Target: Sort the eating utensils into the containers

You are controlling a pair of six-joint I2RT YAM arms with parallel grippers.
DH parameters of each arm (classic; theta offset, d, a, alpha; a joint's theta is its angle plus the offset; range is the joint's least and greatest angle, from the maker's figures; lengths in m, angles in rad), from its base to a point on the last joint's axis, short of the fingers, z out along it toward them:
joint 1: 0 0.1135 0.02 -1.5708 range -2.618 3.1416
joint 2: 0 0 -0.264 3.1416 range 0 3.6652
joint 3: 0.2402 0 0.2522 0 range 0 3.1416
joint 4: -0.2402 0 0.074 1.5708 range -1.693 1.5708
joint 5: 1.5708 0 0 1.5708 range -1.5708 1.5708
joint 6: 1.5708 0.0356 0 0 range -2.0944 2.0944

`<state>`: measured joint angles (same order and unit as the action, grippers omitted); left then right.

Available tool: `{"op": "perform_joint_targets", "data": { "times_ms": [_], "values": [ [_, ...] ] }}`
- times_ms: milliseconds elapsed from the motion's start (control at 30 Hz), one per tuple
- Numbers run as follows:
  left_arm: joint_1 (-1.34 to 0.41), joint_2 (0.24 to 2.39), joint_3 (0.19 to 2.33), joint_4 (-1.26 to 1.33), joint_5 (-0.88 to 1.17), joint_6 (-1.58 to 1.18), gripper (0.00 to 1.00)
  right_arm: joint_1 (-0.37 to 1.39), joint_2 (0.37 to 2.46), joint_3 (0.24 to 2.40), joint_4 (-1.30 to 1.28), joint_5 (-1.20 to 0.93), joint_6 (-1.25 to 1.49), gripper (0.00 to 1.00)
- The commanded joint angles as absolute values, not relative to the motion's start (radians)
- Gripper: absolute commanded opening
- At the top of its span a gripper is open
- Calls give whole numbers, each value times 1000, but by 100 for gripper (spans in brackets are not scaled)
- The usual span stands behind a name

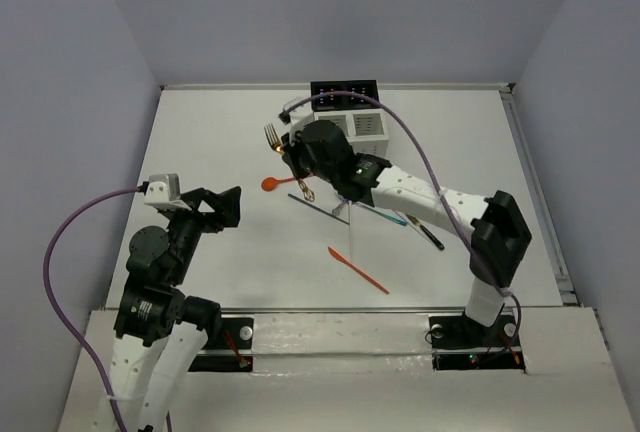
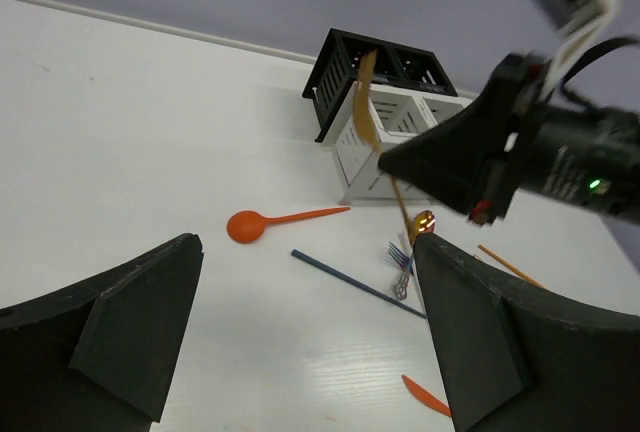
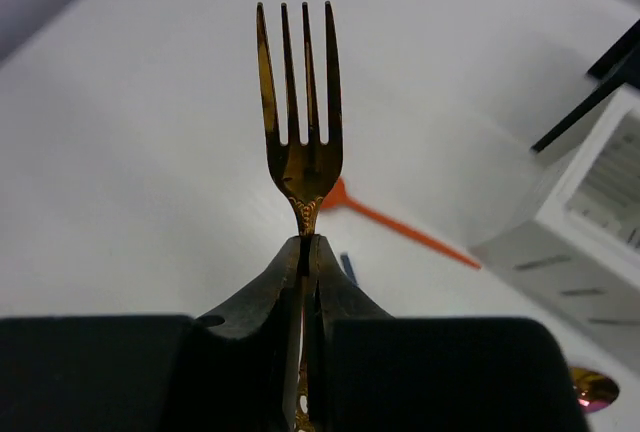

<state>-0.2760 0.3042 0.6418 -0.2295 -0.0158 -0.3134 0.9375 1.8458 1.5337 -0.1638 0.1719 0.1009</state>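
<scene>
Eating utensils by count: one gold metal fork (image 3: pixel 300 152) is pinched at its neck between the closed fingers of my right gripper (image 3: pixel 308 244), with the tines pointing away from the wrist. In the top view it sits tilted above the white table (image 1: pixel 220 132), near the left side of the holder block. Loose on the table I count:

- one orange round-bowled spoon (image 1: pixel 272 183)
- one flat orange knife (image 1: pixel 358 270)
- one slim dark blue stick (image 2: pixel 350 277)
- one small fork with bluish tines (image 2: pixel 398 252)
- one thin orange stick (image 2: pixel 508 264)

Some more dark and blue pieces (image 1: pixel 420 226) lie beside my right arm, partly hidden. I cannot tell how many.

Containers: one block of four perforated rectangular holders (image 1: pixel 352 117) stands at the far middle of the table. It is made up of two black holders (image 2: pixel 385 60) at the back and two white holders (image 2: pixel 400 122) in front of them. I cannot tell what is inside any of the four.

My left gripper (image 1: pixel 234 209) hovers over the left part of the table, jaws spread wide and holding nothing.
</scene>
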Motion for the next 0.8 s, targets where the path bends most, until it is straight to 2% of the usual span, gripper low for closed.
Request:
{"op": "perform_joint_targets", "data": {
  "times_ms": [0,133,333,533,767],
  "values": [
    [-284,293,680,-193,-23,-314,99,859,1744,1517,142,267,98,7],
    [-284,296,680,-193,-21,-313,99,770,1744,1526,291,267,98,7],
    [-284,310,680,-195,-25,-308,99,652,1864,1620,483,272,87,7],
    [-284,337,678,-195,-23,-307,99,574,2112,1921,572,278,12,7],
    [-272,367,676,-193,-11,-304,99,511,2321,2138,554,219,-2,7]
  ]
}}
